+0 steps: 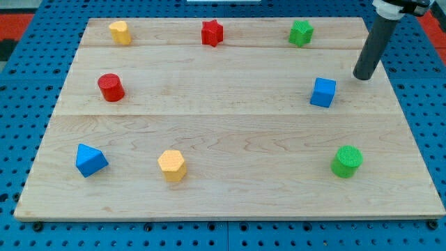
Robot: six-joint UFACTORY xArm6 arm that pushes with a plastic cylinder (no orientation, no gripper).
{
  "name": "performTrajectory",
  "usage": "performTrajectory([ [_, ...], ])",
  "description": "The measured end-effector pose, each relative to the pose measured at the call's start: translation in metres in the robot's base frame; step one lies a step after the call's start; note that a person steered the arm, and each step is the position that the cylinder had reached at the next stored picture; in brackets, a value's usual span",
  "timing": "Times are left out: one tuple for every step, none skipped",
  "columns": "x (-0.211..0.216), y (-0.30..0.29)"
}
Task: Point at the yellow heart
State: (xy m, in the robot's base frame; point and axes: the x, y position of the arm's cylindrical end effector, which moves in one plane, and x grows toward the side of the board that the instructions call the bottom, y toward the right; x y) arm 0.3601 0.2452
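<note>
The yellow heart (pixel 120 32) sits near the board's top left corner. My tip (pixel 362 77) is at the view's right, far across the board from the heart. It stands just up and to the right of the blue cube (pixel 323 92), apart from it. A second yellow block, a hexagon (pixel 171 165), lies at the lower left of the middle.
A red star (pixel 212 33) and a green star (pixel 301 33) lie along the top edge. A red cylinder (pixel 111 87) is at the left, a blue triangle (pixel 90 160) at the lower left, and a green cylinder (pixel 346 161) at the lower right. The wooden board (pixel 230 125) rests on a blue pegboard.
</note>
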Motion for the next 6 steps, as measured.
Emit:
performTrajectory([
  [0.001, 0.000],
  [0.028, -0.012],
  [0.028, -0.010],
  [0.001, -0.076],
  [-0.066, -0.127],
  [-0.060, -0.244],
])
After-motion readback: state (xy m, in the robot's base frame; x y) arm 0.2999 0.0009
